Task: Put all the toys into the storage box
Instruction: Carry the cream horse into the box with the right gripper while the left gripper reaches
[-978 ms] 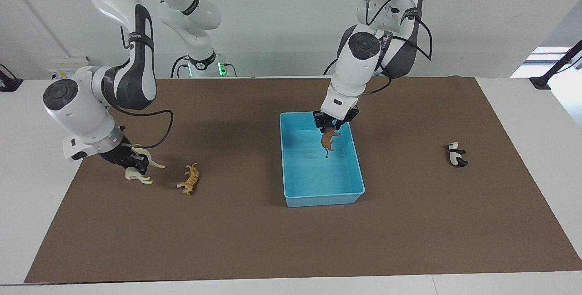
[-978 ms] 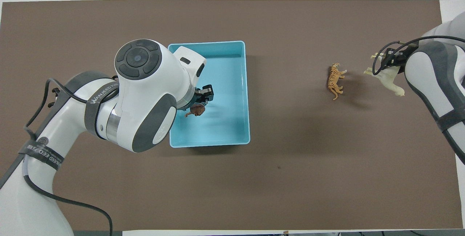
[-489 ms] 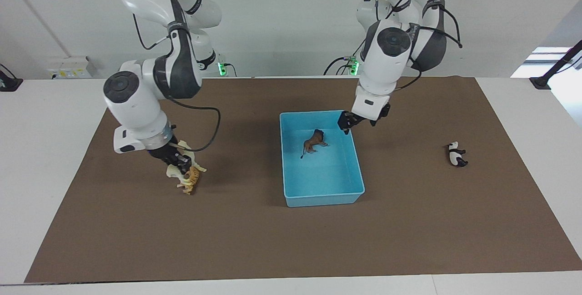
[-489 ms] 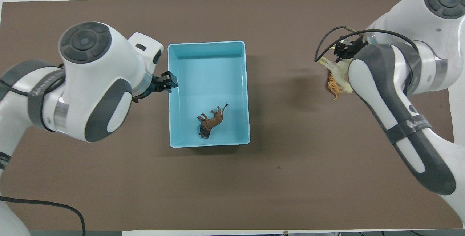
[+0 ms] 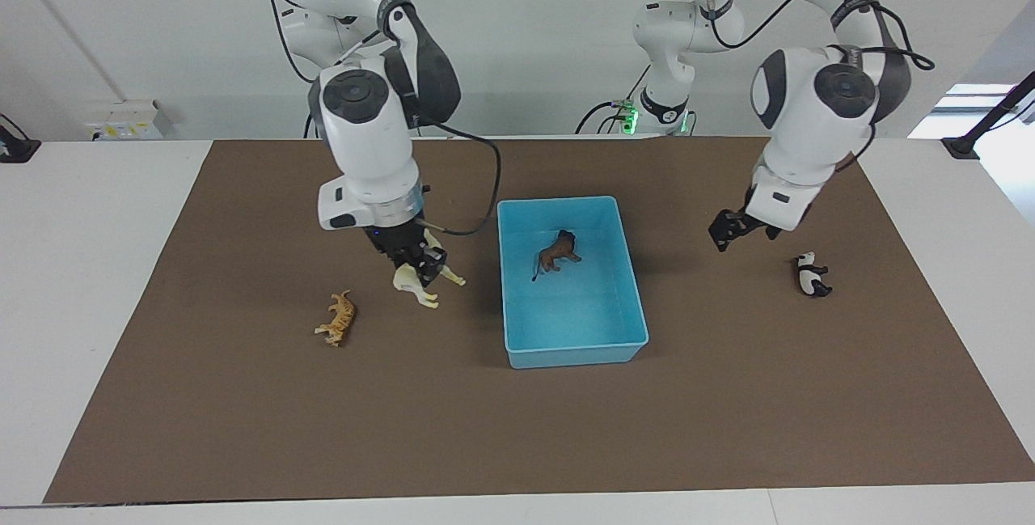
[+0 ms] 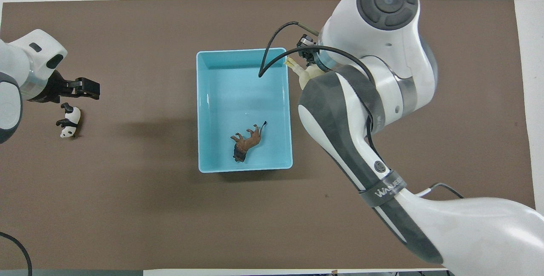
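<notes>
The brown lion (image 5: 558, 251) lies on its side in the light blue storage box (image 5: 572, 347), long axis slanted across the floor, head toward the robots. The right gripper (image 5: 414, 262), jaws clenched on the cream-white horse (image 5: 424, 281), hangs over the brown mat (image 5: 242, 395) just beside the box, arm bent steeply down. The left gripper (image 5: 722, 235), jaws released, hovers near the panda (image 5: 811, 275), which lies on the worktop. The tiger (image 5: 338, 319) lies toward the right arm's end.
</notes>
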`<action>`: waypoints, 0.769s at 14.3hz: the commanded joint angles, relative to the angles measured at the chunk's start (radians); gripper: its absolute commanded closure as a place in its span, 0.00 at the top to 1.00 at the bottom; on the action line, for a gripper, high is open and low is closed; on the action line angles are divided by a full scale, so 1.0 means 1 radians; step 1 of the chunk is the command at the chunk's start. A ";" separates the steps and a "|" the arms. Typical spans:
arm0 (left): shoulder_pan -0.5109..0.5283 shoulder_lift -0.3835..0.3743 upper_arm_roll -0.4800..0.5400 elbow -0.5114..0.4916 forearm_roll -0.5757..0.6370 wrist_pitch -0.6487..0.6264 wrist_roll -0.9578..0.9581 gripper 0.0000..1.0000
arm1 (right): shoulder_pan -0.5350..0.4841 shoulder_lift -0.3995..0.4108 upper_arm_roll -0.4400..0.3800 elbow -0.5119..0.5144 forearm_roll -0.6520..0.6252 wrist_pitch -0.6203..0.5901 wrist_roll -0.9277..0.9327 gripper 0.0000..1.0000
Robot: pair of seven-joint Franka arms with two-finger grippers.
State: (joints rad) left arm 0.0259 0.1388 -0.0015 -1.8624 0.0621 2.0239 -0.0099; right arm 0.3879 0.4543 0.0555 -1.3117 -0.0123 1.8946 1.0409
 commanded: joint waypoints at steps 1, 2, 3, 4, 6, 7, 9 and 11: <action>0.086 -0.001 -0.015 -0.119 0.021 0.180 0.132 1.00 | 0.046 0.171 -0.009 0.218 -0.003 -0.017 0.033 0.00; 0.119 0.007 -0.015 -0.150 0.021 0.234 0.195 1.00 | 0.096 0.208 -0.016 0.233 -0.008 -0.009 0.036 0.00; 0.149 0.010 -0.014 -0.175 0.022 0.269 0.235 1.00 | 0.127 0.225 -0.016 0.230 -0.011 0.012 0.042 0.00; 0.161 0.012 -0.014 -0.195 0.022 0.303 0.258 1.00 | 0.143 0.239 -0.017 0.233 -0.011 0.015 0.060 0.00; 0.175 0.010 -0.014 -0.245 0.021 0.358 0.260 1.00 | 0.169 0.260 -0.017 0.230 -0.012 0.021 0.073 0.00; 0.177 0.013 -0.014 -0.248 0.022 0.360 0.261 1.00 | 0.172 0.262 -0.017 0.227 -0.015 0.024 0.073 0.04; 0.177 0.050 -0.014 -0.250 0.034 0.401 0.263 1.00 | 0.172 0.261 -0.016 0.227 -0.034 0.008 0.073 0.84; 0.186 0.070 -0.012 -0.256 0.080 0.426 0.263 1.00 | 0.172 0.261 -0.016 0.233 -0.060 -0.024 0.071 1.00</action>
State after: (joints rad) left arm 0.1928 0.1855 -0.0070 -2.1038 0.0958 2.4009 0.2446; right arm 0.5651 0.7048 0.0378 -1.1143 -0.0409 1.9110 1.1049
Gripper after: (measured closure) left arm 0.000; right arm 0.410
